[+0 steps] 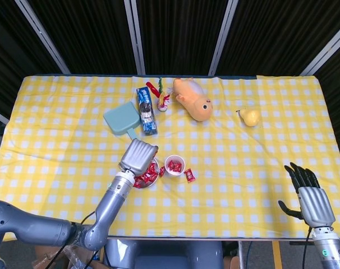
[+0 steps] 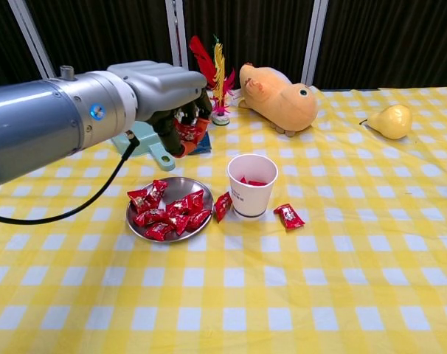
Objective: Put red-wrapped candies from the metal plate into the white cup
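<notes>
Red-wrapped candy is pinched in the left hand, apparently lifted to clear the white cup at its four o'clock; metal plate below. Right hand idles, fingers apart, holding nothing.

one metal plate, one white cup, one teal dustpan, one blue snack pack, one feather shuttlecock, one plush toy, one pear. two loose red candies on the cloth beside the cup; the plate's heap is too jumbled to count. two hands: left, right.
</notes>
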### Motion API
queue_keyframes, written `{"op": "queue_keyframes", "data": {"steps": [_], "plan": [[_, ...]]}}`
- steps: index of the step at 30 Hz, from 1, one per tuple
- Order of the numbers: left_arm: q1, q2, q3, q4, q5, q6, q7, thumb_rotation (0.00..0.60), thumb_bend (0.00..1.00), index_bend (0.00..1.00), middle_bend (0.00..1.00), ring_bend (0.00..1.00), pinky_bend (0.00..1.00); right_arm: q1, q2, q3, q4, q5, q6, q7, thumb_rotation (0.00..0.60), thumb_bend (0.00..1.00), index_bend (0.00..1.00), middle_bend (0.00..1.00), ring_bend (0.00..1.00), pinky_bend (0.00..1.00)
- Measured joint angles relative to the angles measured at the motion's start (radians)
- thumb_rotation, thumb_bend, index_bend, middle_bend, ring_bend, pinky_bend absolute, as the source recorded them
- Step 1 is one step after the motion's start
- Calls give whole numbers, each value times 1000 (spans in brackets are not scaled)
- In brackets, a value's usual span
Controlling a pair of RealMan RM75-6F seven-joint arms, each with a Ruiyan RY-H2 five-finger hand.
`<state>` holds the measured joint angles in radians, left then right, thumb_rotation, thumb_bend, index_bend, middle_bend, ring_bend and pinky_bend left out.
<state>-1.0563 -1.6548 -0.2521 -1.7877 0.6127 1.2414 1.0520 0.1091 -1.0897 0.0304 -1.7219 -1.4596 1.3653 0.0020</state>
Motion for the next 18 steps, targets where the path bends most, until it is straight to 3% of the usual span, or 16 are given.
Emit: {"op": "queue_keyframes", "data": {"steps": [18], "plan": [[-168, -179, -58, 199, -127, -50, 105, 600, 418, 518, 606, 844, 936, 3, 10, -1, -1, -1, -9, 26, 600, 341, 0, 0, 0, 2]]}}
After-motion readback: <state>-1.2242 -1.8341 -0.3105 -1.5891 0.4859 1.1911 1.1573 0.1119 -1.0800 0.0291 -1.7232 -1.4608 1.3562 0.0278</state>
